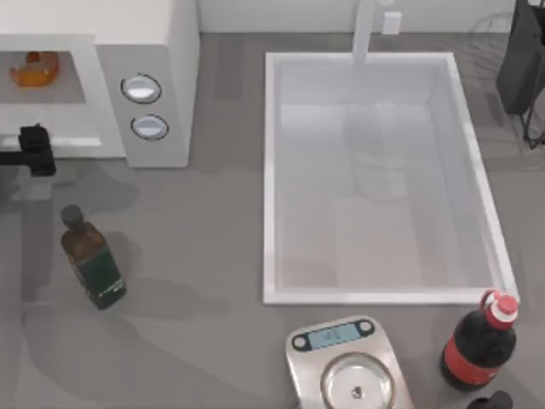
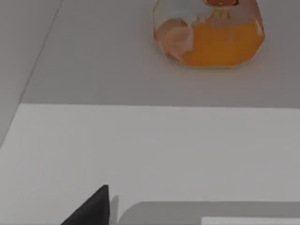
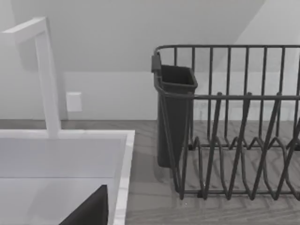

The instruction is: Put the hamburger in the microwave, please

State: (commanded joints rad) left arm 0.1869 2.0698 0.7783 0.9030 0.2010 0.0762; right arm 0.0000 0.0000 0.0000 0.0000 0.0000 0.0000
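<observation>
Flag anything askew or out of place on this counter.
The green-labelled bottle at the table's left is standing upright. All tidy: the hamburger sits inside the microwave, with the left gripper in front.
</observation>
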